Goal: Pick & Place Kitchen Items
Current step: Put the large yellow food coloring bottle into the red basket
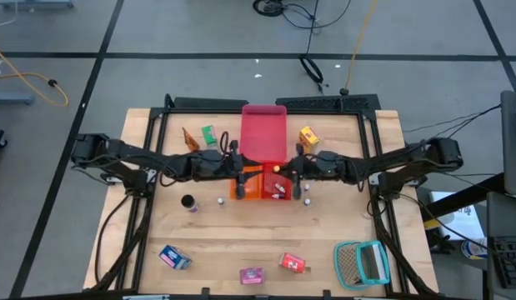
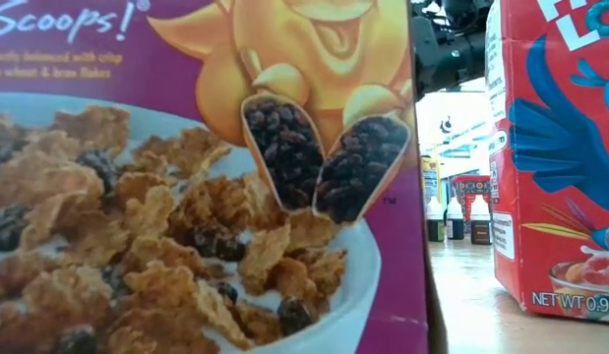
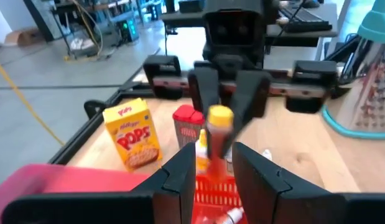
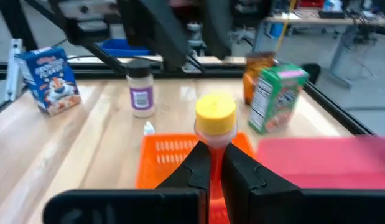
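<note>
My right gripper (image 4: 216, 165) is shut on a small orange bottle with a yellow cap (image 4: 215, 115), above the small red bin. My left gripper (image 3: 208, 180) is open and faces it from the other side of that bin (image 3: 212, 190), touching nothing. The green box (image 1: 208, 133) and the orange-brown cone (image 1: 188, 140) stand left of the red tray (image 1: 263, 129). The yellow box (image 1: 308, 136) stands to its right. A dark can (image 1: 188, 202) and a tiny bottle (image 1: 220, 202) stand on the wood. White bottles lie in the small red bin. My right gripper pinches the bottle between its two fingers just under the yellow cap, on the orange neck (image 4: 215, 142). The fingers (image 3: 201, 93) slant down at it from the table's right. The bottle stands upright in the hold above the small red bin; whether its foot touches the bin does not show.
A blue box (image 1: 174, 257), a pink box (image 1: 252, 275) and a red box (image 1: 293, 263) sit near the table's near edge, with the teal mesh basket (image 1: 362, 262) at the near right. The pink box (image 2: 186, 177) and the red box (image 2: 560, 157) fill the low view.
</note>
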`<action>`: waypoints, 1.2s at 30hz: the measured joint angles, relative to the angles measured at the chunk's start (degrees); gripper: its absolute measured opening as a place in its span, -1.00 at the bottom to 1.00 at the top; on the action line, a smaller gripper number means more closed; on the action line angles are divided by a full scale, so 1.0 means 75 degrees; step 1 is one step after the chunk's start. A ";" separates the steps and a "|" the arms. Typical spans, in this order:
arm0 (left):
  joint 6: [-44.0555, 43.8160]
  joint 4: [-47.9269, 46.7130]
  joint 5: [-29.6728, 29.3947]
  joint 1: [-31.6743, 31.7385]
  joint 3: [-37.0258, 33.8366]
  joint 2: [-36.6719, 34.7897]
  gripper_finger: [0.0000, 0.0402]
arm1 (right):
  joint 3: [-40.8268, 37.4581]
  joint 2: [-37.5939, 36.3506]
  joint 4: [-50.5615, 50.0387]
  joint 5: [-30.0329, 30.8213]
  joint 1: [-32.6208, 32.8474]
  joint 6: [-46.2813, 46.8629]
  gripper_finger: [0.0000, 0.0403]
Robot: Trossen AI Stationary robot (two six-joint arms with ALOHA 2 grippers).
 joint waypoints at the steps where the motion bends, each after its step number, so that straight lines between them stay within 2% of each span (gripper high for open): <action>1: -0.0058 -0.0161 -0.0003 0.0000 0.0000 -0.0093 -0.46 | -0.0089 -0.0081 -0.0005 0.0021 -0.0039 0.0039 -0.95; 8: -0.0388 -0.0816 0.0000 -0.0078 0.0000 -0.0145 -0.46 | -0.0703 -0.0315 0.0205 0.0009 -0.0303 0.0453 -0.95; 17: -0.0511 -0.0911 0.0000 -0.0182 0.0000 -0.0109 -0.46 | -0.0731 0.0009 0.0281 0.0009 -0.0505 0.0561 -0.94; 23: -0.0535 -0.0930 0.0000 -0.0181 0.0000 -0.0103 -0.46 | -0.0734 0.0114 0.0343 0.0409 -0.0671 0.0513 -0.79; 28: -0.0541 -0.0930 0.0000 -0.0181 0.0000 -0.0103 -0.46 | -0.0734 0.0114 0.0364 0.0361 -0.0755 0.0509 -0.69; 36: -0.0544 -0.0930 0.0000 -0.0181 0.0000 -0.0103 -0.46 | -0.0738 0.0120 0.0184 0.0353 -0.0755 0.0508 -0.63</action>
